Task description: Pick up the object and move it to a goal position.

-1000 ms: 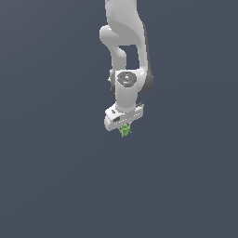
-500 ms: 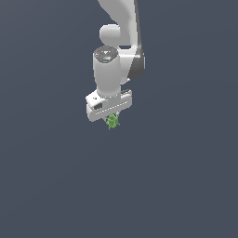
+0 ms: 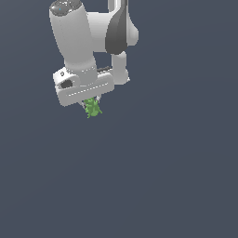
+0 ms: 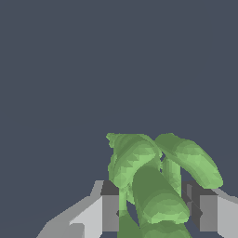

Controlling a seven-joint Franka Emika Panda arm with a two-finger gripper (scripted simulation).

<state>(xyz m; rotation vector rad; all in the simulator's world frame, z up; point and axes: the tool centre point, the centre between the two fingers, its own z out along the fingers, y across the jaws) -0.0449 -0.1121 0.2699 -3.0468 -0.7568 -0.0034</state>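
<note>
A: Wrist view, nearest first?
B: Green object point(image 4: 155, 186) sits between the two fingers point(image 4: 110, 211), lumpy lobes sticking out past them. Gripper point(image 4: 155, 209) clamped on it.
A: Exterior view?
B: Object point(image 3: 92, 109) hangs under the white gripper point(image 3: 91, 103), clear of any surface. Arm point(image 3: 76, 39) rises above, tilted. Behind: plain dark grey.

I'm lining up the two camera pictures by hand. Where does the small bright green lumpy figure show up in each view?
Exterior view: the small bright green lumpy figure hangs just under the white pincer, in the upper part of the picture, toward the exterior view's left.
Wrist view: it fills the lower middle of the frame, large and close, between the two grey fingertips.
Shared landmark: the pincer clamped on the figure.
</note>
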